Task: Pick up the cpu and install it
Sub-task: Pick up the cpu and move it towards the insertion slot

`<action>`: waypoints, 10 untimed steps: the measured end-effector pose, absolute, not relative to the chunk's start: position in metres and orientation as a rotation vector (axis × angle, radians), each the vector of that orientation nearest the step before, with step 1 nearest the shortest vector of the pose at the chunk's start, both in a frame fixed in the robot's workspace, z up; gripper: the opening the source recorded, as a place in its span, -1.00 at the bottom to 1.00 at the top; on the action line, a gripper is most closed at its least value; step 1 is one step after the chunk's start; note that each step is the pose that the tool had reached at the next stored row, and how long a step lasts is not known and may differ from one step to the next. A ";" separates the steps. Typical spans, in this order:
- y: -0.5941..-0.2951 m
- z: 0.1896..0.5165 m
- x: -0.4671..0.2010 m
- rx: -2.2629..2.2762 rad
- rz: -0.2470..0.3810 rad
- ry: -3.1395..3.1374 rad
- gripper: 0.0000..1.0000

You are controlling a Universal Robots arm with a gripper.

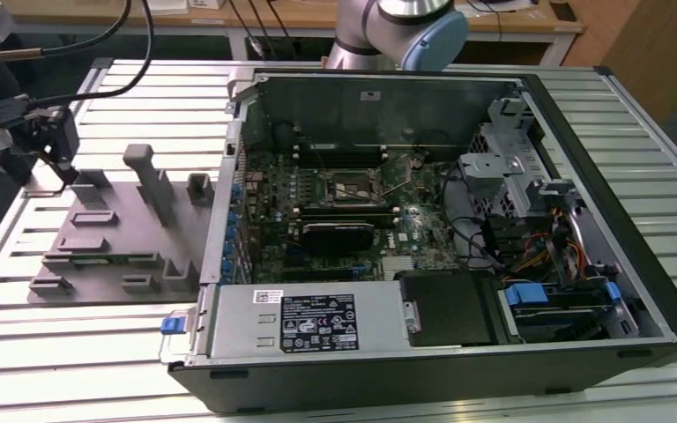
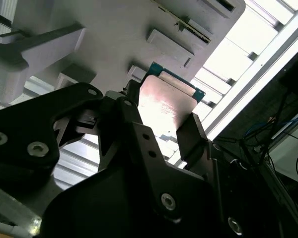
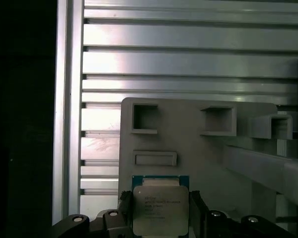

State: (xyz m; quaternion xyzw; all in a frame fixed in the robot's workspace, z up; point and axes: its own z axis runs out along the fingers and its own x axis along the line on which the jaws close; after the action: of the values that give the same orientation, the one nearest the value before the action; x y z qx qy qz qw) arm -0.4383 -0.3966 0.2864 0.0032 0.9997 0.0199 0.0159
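While the silvery slatted metal tabletop (image 1: 80,352) carries a big black open computer case (image 1: 433,379) and, beside it, a grey plastic tray (image 1: 103,238), the black hand (image 1: 59,172) hangs at the tray's edge. It is clamped on two sides of the small flat square silvery cpu (image 3: 161,208). I think a weak squeeze could let it tilt, slip and fall.
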 end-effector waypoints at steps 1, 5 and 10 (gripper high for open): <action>-0.397 0.288 -0.438 0.010 0.062 3.109 0.08; -0.397 0.296 -0.438 0.010 0.062 3.109 0.08; -0.397 0.304 -0.438 0.010 0.061 3.108 0.08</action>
State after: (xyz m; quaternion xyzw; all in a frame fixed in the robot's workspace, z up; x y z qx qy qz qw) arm -0.4383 -0.3965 0.3035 0.0033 0.9997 0.0195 0.0164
